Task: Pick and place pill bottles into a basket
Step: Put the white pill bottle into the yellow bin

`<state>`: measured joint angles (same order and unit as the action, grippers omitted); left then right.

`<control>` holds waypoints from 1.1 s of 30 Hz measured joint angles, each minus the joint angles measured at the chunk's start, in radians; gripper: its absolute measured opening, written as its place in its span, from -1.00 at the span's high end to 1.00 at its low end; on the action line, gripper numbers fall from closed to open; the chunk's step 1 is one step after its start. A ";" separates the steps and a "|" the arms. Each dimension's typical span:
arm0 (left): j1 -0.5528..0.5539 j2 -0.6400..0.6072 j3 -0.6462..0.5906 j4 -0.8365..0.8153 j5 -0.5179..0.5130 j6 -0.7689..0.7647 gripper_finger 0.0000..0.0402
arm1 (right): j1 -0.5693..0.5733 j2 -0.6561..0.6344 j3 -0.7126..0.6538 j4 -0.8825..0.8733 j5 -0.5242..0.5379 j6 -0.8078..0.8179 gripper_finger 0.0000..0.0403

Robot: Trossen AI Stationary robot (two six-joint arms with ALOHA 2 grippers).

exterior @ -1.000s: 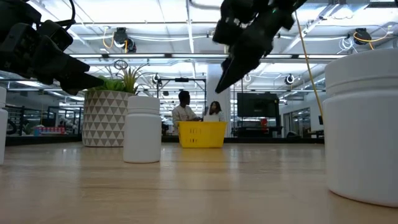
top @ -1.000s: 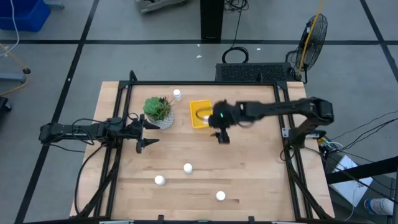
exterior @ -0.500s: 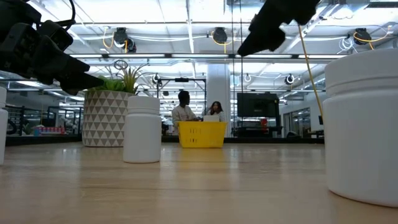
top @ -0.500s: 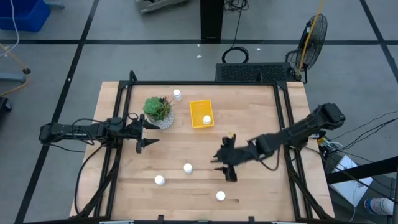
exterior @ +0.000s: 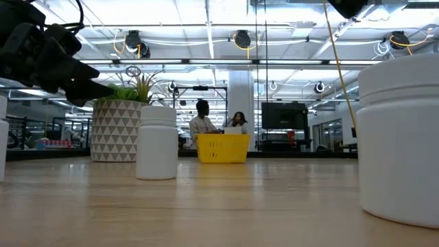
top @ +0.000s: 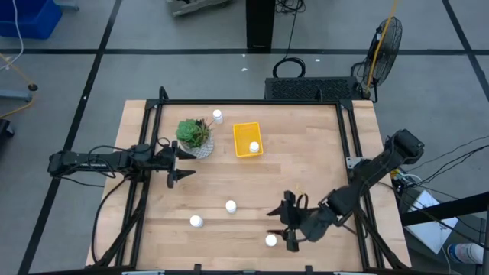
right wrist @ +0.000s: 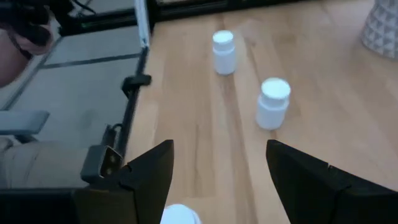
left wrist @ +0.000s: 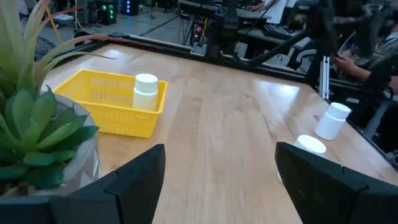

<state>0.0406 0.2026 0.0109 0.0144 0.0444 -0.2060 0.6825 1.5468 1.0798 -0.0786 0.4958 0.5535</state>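
Your right gripper hovers well above the near part of the table, jaws partly open and holding nothing, over a bottle that stands below the fingers. In the right wrist view that bottle's cap shows between the two dark fingers, with two more bottles standing farther off on the wood. From above, those are the ones at mid-table and to its left. One bottle stands upright inside the yellow basket, and another stands at the far edge behind the plant. Your left gripper waits beside the plant, jaws open and empty.
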 joint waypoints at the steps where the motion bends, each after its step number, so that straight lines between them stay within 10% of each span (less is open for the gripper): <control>1: 0.000 0.000 0.000 0.000 0.000 -0.012 -0.54 | 0.006 0.013 0.000 0.014 0.001 0.016 -0.22; 20: 0.000 0.000 0.000 0.001 0.008 -0.044 -0.54 | -0.014 0.127 0.032 -0.005 -0.209 0.161 -0.22; 33: -0.002 0.000 0.000 0.001 0.007 -0.040 -0.54 | 0.059 0.136 0.034 -0.005 -0.026 0.062 -0.22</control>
<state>0.0391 0.2028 0.0109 0.0154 0.0517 -0.2455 0.7415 1.6828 1.1133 -0.0841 0.4701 0.6159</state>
